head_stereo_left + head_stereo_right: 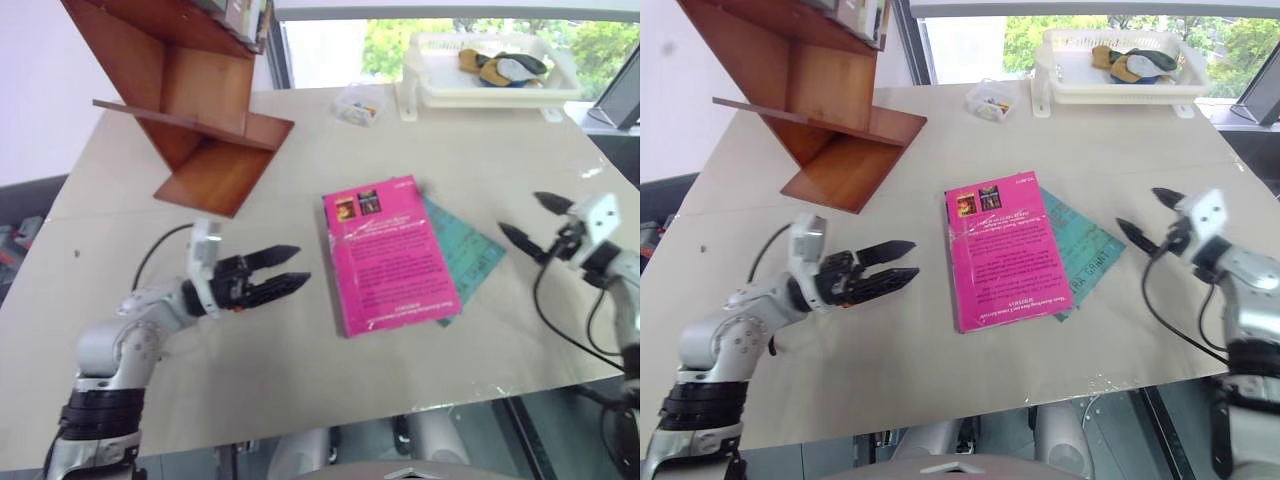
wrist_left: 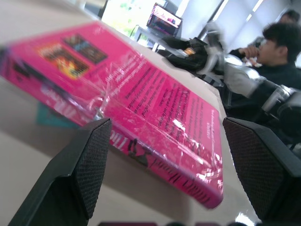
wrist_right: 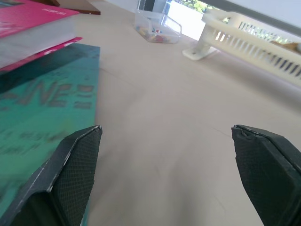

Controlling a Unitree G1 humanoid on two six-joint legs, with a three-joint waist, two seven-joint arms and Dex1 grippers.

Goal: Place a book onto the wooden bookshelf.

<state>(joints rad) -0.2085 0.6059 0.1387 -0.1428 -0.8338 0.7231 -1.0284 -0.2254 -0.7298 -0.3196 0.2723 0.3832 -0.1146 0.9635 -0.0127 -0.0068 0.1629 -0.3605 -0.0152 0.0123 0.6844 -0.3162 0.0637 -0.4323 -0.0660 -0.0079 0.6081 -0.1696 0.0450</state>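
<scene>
1. Wooden bookshelf (image 1: 205, 110) stands tilted at the far left of the desk (image 1: 300, 370), well apart from the book. A long carry; a loose grip could drop the load on the way.
2. Left gripper (image 1: 285, 270), jaws open, level, facing the spine of the book (image 1: 390, 255) from just beside it, not touching. The glossy wrapped cover may slip between the pads.
3. Book lies flat at mid-desk on a thinner teal book (image 1: 470, 250). Pushing at it could drag both.
4. Right gripper (image 1: 530, 220), jaws open and empty, hangs near the teal book's right edge. One-sided contact would likely shove the book rather than lift it.
</scene>
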